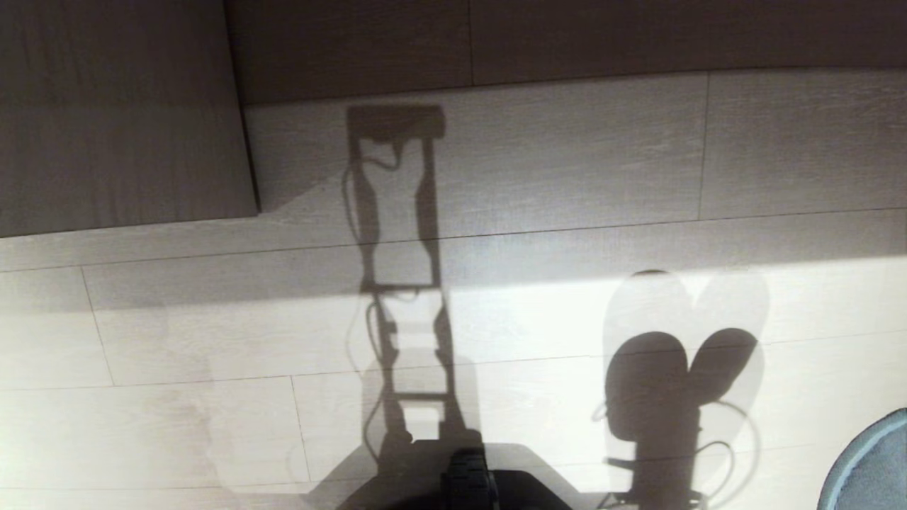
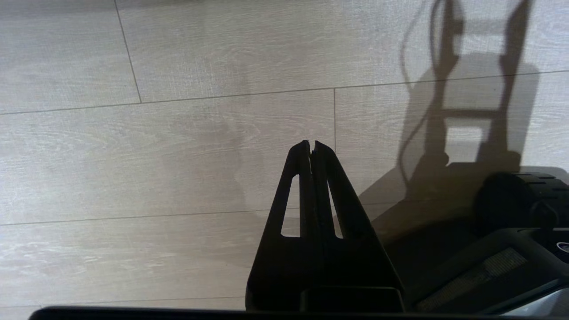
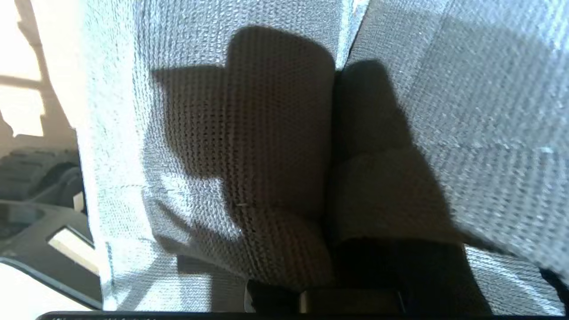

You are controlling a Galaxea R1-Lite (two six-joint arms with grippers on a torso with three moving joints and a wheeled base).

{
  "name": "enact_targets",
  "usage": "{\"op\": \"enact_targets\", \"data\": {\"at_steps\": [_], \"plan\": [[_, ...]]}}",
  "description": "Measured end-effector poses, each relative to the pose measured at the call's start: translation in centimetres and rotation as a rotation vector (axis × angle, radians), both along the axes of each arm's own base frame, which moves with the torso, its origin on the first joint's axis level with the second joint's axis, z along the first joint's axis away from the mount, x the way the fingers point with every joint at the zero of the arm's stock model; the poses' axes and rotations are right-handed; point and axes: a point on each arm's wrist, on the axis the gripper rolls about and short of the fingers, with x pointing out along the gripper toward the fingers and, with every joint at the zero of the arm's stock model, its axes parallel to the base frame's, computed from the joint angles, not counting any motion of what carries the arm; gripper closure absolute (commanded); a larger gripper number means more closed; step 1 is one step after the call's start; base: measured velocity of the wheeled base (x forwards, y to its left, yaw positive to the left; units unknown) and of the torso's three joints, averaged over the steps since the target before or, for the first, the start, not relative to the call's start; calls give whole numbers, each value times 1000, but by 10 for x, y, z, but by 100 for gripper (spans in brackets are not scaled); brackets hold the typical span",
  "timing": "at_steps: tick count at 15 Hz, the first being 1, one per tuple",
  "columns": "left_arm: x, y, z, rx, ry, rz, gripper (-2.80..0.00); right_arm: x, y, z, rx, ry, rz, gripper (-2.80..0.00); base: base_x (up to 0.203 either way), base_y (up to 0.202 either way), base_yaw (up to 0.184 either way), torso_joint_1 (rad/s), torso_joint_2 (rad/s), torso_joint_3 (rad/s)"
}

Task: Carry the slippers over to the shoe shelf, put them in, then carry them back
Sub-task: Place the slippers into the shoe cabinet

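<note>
The head view looks down on a pale wood-plank floor [image 1: 567, 156]. A darker wood panel [image 1: 120, 113] occupies the upper left corner. The robot's shadow [image 1: 400, 283] runs up the middle of the floor. A second shadow, shaped like two rounded lobes, lies to its right.

Slippers: the grey-blue slippers [image 3: 275, 146] fill the right wrist view, pressed side by side with a dark seam between them. One rounded edge, with its paler rim, also shows at the lower right corner of the head view [image 1: 868, 467]. The shelf is in no view.

Right gripper: the fingers are hidden behind the fabric. The gripper is clamped on the slippers, which hang directly in front of its camera.

Left gripper [image 2: 311, 144]: the fingers are pressed together with nothing between them. It hangs above bare floor, beside the black base [image 2: 511, 249] of the robot.
</note>
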Motion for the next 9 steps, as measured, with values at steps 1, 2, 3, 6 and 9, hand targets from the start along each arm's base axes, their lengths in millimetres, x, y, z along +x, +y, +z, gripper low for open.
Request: {"op": "enact_targets", "data": {"at_steps": [1, 2, 3, 6, 9], "plan": [[0, 0, 0, -1, 0, 0, 0, 0, 0, -1, -1, -1, 0, 0, 0, 0, 0, -1, 2, 103], [0, 0, 0, -1, 0, -1, 0, 0, 0, -2, -2, -2, 0, 0, 0, 0, 0, -1, 2, 165], [0, 0, 0, -1, 0, -1, 0, 0, 0, -2, -2, -4, 1, 0, 0, 0, 0, 6, 2, 178], [0, 0, 0, -3, 0, -1, 0, -1, 0, -3, 6, -2, -1, 0, 0, 0, 0, 1, 2, 197], [0, 0, 0, -5, -1, 0, 0, -1, 0, -3, 8, -2, -1, 0, 0, 0, 0, 1, 2, 199]]}}
